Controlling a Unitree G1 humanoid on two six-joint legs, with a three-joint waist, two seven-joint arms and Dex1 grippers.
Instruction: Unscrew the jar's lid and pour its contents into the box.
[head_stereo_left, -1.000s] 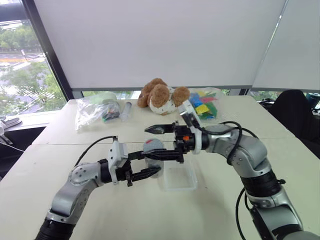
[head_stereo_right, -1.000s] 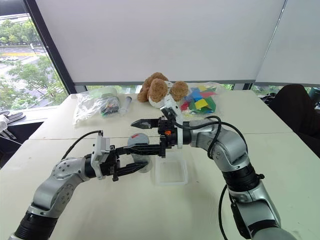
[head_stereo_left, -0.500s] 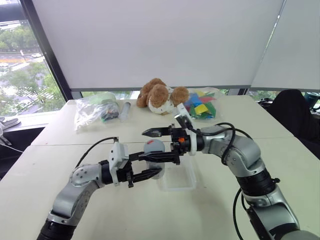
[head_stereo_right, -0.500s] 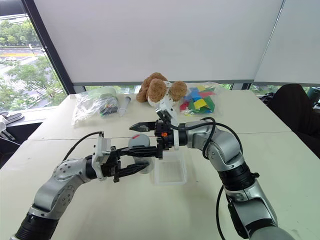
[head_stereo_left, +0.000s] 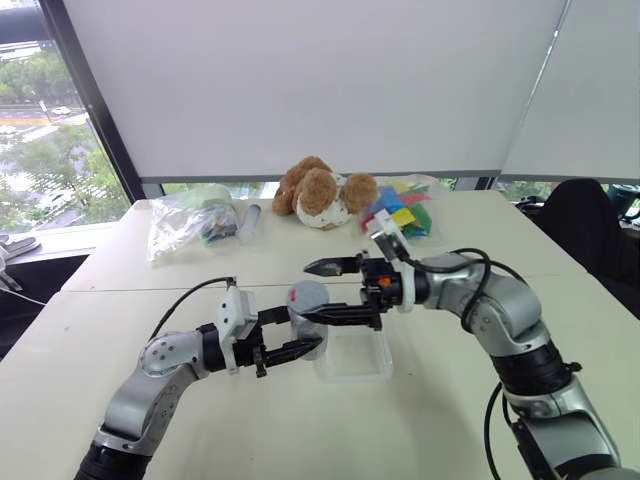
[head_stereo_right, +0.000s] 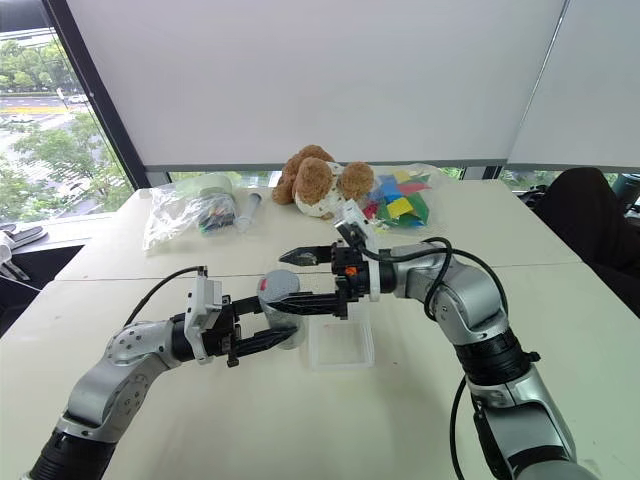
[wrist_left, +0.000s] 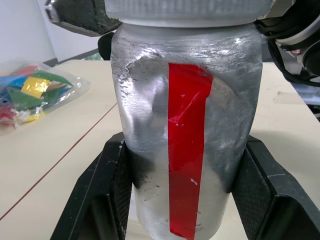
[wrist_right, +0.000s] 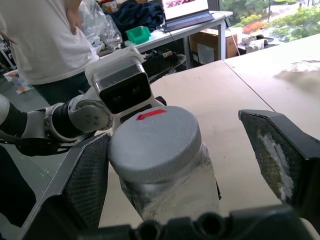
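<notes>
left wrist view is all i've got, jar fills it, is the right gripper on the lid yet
Observer: No. The right gripper is open, its jaws spread either side of the lid, one pad close to the lid's edge, the other well clear.
Operator: lid still screwed on?
Observer: It sits flat on top of the jar, with a small red mark on its upper face.
Operator: where's the box from here
Observer: The box lies on the table just to the robot's right of the jar, under the right gripper; the left gripper holds the jar upright beside it.
</notes>
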